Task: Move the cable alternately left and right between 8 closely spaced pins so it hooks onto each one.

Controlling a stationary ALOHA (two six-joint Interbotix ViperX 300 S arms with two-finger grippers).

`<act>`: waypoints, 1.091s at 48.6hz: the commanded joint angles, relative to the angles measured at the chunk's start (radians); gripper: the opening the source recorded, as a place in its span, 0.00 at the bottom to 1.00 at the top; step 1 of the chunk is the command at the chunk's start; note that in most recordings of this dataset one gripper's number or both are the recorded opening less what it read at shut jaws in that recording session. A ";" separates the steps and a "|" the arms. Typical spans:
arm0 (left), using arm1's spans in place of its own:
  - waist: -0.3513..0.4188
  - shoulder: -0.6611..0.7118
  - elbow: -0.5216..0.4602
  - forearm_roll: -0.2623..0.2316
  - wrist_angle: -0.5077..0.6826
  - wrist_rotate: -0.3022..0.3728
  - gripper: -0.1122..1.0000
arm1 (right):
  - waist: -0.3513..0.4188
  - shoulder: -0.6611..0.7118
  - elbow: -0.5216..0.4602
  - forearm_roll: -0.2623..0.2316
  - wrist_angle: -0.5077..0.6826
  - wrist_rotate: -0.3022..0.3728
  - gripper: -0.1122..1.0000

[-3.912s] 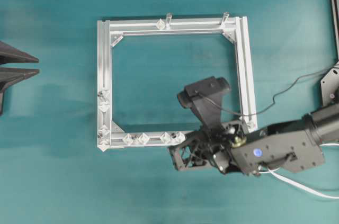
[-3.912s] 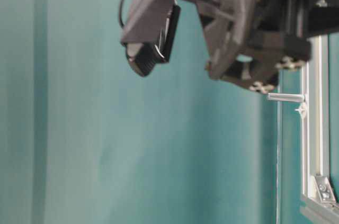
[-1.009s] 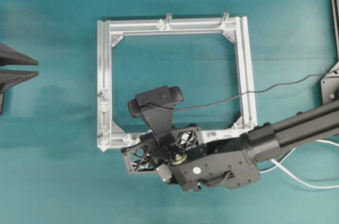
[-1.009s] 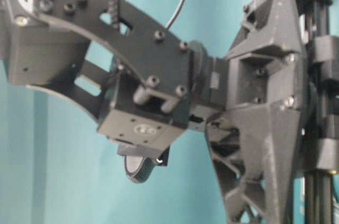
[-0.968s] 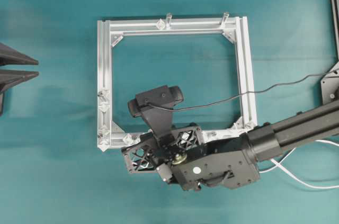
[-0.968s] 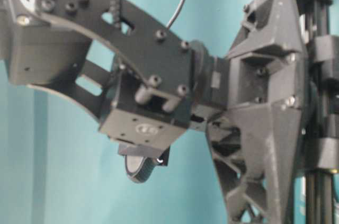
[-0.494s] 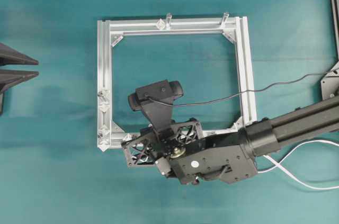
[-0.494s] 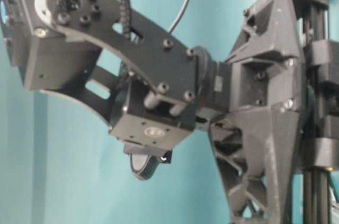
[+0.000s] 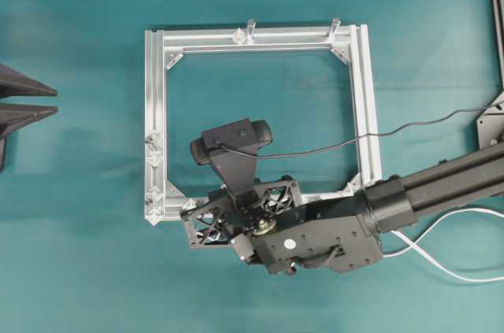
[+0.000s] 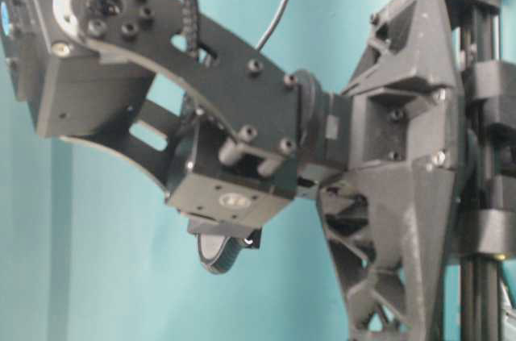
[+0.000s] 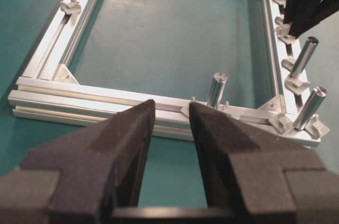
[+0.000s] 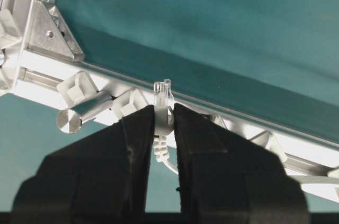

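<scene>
- The right gripper (image 12: 163,128) sits right over the near rail of the silver frame (image 9: 153,112); the green table (image 9: 79,270) around it is open.
- Its fingers squeeze the cable (image 12: 161,123) by the plug.
- The plug tip points across the rail, between the pins (image 12: 79,87).
- The left gripper (image 11: 170,123) is partly open, holding nothing.

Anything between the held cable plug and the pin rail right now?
Nothing visible. The right end effector pinches the white cable's clear plug directly over the silver aluminium rail, beside a translucent whitish pin.

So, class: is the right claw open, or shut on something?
Shut on the cable. In the right wrist view the right claw pinches the cable's clear plug between its fingers, above the frame rail.
</scene>
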 commanded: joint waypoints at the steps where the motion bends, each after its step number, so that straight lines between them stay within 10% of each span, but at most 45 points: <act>1: -0.003 0.008 -0.014 0.003 -0.005 -0.006 0.43 | 0.002 -0.025 -0.009 -0.005 -0.002 -0.002 0.23; 53: -0.003 0.008 -0.015 0.002 -0.005 -0.006 0.43 | -0.130 -0.025 -0.009 -0.031 -0.015 -0.172 0.23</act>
